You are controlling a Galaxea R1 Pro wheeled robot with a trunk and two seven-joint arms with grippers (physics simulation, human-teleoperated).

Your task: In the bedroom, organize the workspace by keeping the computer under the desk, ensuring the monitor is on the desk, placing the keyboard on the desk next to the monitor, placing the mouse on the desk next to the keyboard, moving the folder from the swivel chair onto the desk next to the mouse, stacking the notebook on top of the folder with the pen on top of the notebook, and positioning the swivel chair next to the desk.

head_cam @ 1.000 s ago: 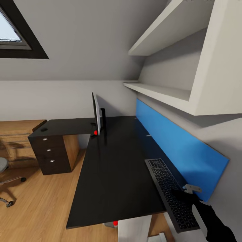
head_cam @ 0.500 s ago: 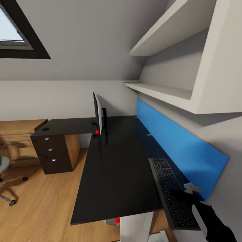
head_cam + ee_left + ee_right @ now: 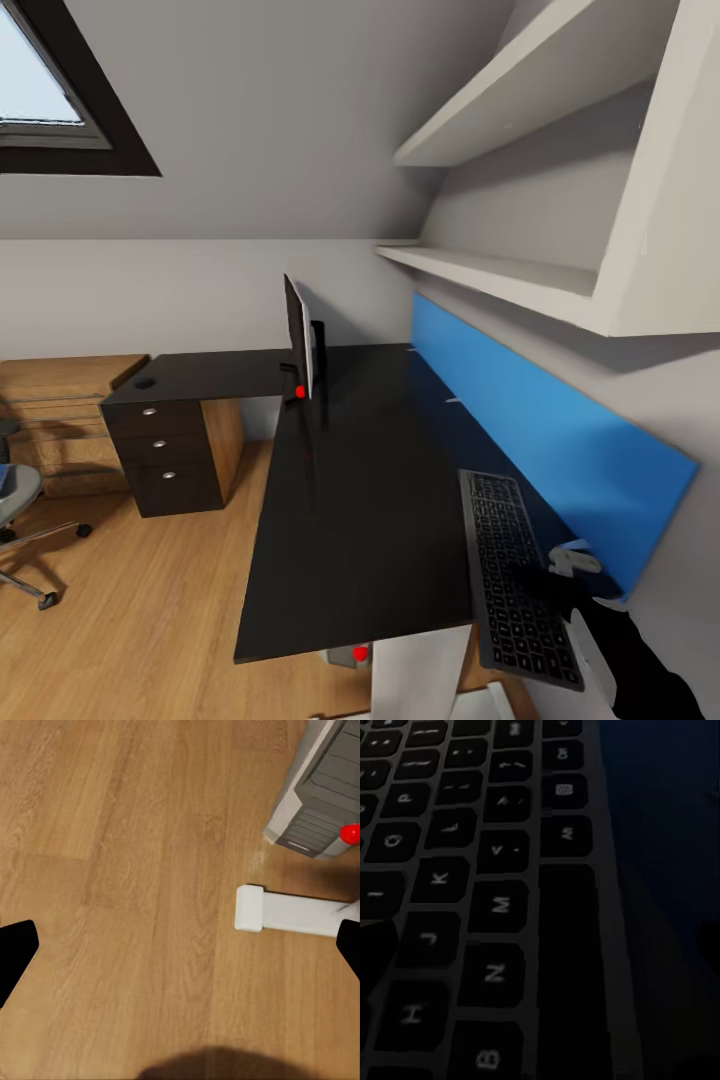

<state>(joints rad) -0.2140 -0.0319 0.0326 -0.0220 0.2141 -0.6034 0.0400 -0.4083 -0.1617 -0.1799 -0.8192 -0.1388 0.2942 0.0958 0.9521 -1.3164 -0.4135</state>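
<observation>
The long black desk [image 3: 350, 500] carries the monitor [image 3: 303, 350], seen edge-on with a red light at its lower corner. The keyboard [image 3: 510, 570] lies along the desk's right side by the blue wall panel, its near end past the desk's front edge. My right gripper [image 3: 542, 582] is open over the keyboard's middle, and its keys [image 3: 495, 870] show close up. A small dark mouse [image 3: 145, 382] rests above the drawers. The swivel chair [image 3: 22, 520] stands at the left edge. The grey computer [image 3: 322, 795] stands on the floor under the desk. My left gripper [image 3: 180, 949] hangs open over the floor.
A drawer unit with silver knobs [image 3: 165, 455] stands under the desk's far wing, with a light wooden dresser [image 3: 60, 410] behind it. White shelves [image 3: 500, 270] hang over the blue wall panel [image 3: 540, 430]. A white desk foot [image 3: 289, 911] lies on the wooden floor.
The whole head view has shifted, so the camera moved; more of the swivel chair now shows. The keyboard has turned beneath my open right gripper.
</observation>
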